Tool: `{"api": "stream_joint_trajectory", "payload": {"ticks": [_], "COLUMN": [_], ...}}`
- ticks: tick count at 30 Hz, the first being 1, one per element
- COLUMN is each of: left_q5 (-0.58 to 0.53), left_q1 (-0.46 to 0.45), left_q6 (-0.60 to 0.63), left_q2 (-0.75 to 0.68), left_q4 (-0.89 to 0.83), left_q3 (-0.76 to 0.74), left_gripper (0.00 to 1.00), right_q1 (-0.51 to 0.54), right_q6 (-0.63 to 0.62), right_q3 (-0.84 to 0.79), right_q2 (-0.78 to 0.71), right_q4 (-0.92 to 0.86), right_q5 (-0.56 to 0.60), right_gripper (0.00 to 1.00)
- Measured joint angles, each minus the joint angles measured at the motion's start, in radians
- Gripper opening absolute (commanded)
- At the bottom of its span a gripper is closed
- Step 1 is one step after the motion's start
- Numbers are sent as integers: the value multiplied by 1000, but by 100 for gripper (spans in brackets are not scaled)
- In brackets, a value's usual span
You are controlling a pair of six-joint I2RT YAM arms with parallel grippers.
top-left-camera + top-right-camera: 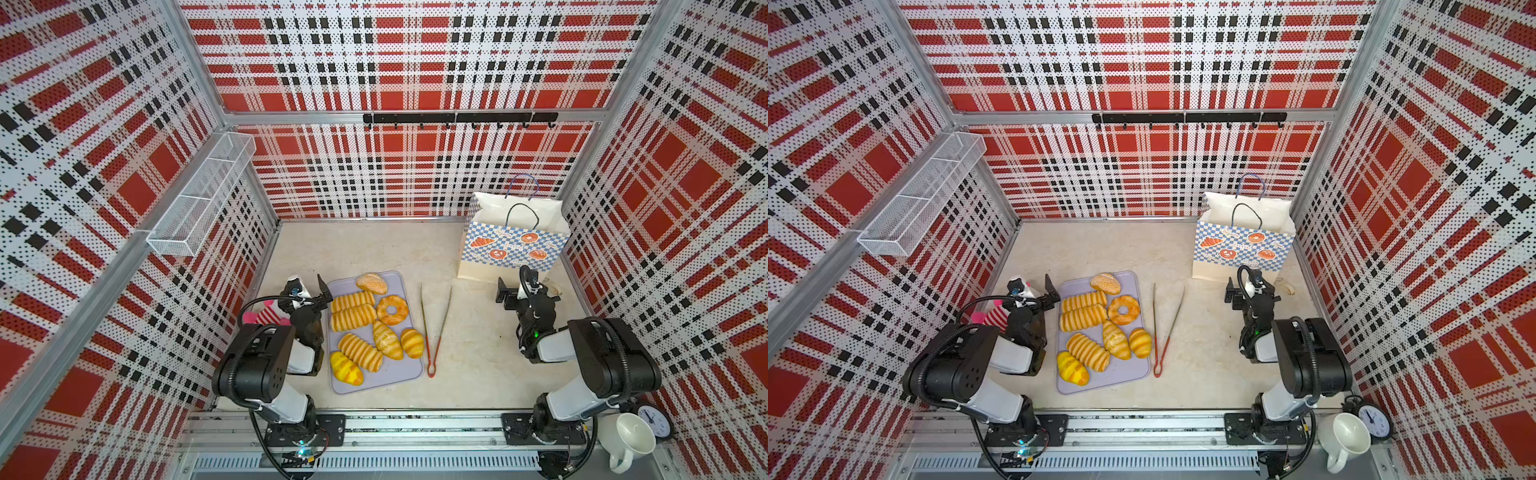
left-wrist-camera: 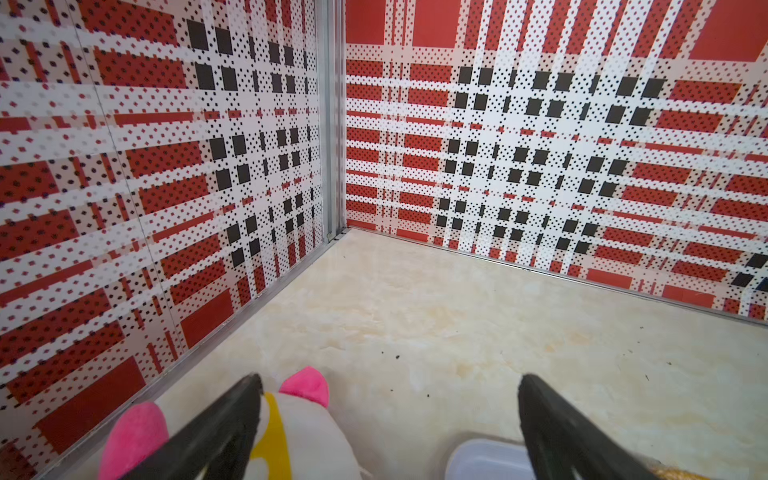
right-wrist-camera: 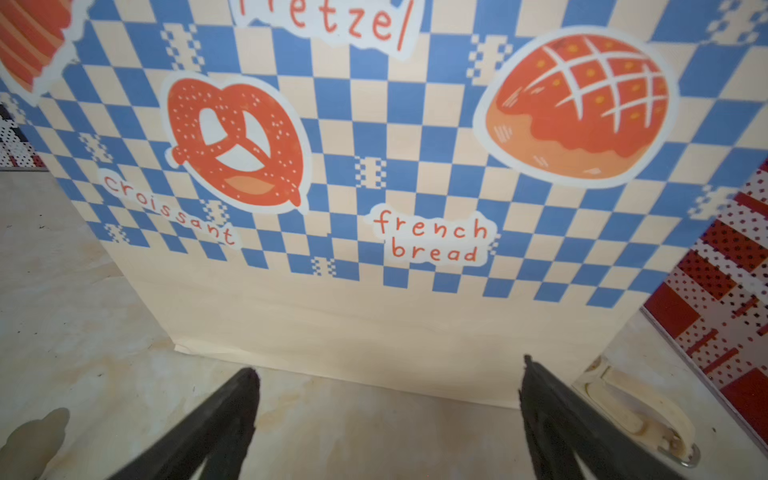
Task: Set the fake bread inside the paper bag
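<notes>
While both arms hung low over the table [image 1: 469, 357], the left gripper [image 2: 388, 380] had its jaws spread wide with nothing between them. The right gripper [image 3: 388, 374] was the same, spread wide and empty. Fake bread [image 1: 368, 328], eight pieces, all lay on the lavender tray [image 1: 401, 368] just beside the left gripper, on its right-arm side. The seeded bun was closest to the fingertips, two ridged loaves and the ring donut came next, and the croissants and another loaf were back toward the arm's base. Neither gripper touched any piece. The paper bag [image 1: 513, 249] stood upright with its mouth open, directly ahead of the right gripper, checkered face toward it, near but apart. Tongs [image 1: 434, 328] lay between the two grippers, just off the tray edge. A striped plush doll [image 1: 268, 316] sat under the left gripper's outer finger; contact could not be told. A mug [image 1: 631, 434] and a clock [image 1: 654, 419] sat to the right of the right arm's base.
</notes>
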Motion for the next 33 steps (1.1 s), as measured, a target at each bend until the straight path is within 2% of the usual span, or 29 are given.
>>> {"api": "stream_joint_trajectory", "payload": {"ticks": [18,24,33], "left_q5": [2,52,56], "left_q1": [0,34,28], "left_q6": [0,-11,-13], "left_q2": [0,0,0], "left_q4": [0,-11,-15], "left_q3": [0,6,6], "left_gripper": [98,98,98], "right_q1": [0,0,0], "right_q6": [0,0,0], "right_q3": [0,0,0], "right_q2": [0,0,0], "right_q4": [0,0,-1], "right_q5": [-7,-8,-10], "right_gripper": [100,100,100]}}
